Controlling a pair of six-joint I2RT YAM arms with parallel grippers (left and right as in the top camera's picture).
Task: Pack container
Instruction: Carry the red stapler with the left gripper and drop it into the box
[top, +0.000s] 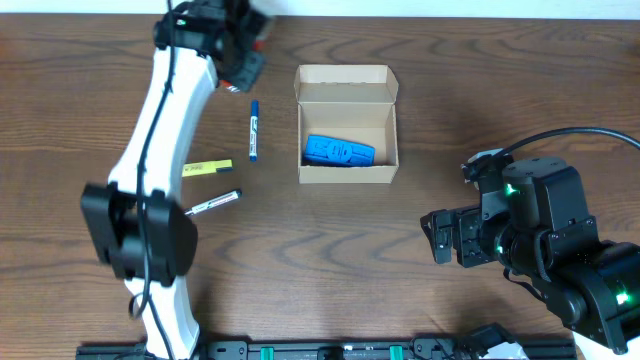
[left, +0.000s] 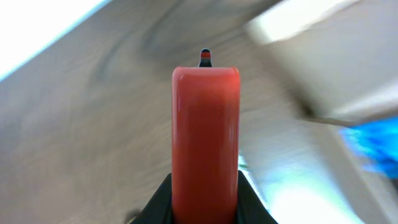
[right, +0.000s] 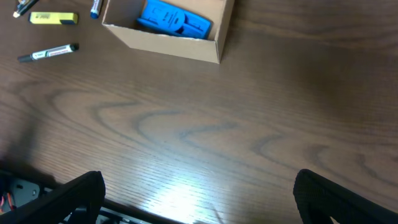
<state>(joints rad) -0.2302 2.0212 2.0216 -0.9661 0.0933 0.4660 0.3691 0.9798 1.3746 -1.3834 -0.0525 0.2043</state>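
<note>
A blue item (top: 338, 152) is already packed in the container (top: 347, 175), seen open to the right of the left jaws, which are closed on a red marker (left: 205, 143). The right jaws are spread wide, empty. Three pens (top: 254, 130) lie unpacked on the desk (top: 320, 260). No writing can be read.

The place looks like a robotics laboratory bench. A dark wooden table (top: 330, 260) carries two machine arms, a white arm (top: 165, 120) at the left and a black arm (top: 545, 235) with small green lights at the right. A black mounting rail (top: 300, 351) runs along the near edge. A plain cardboard box (top: 347, 80) and some pens (top: 254, 130) lie between the arms.
</note>
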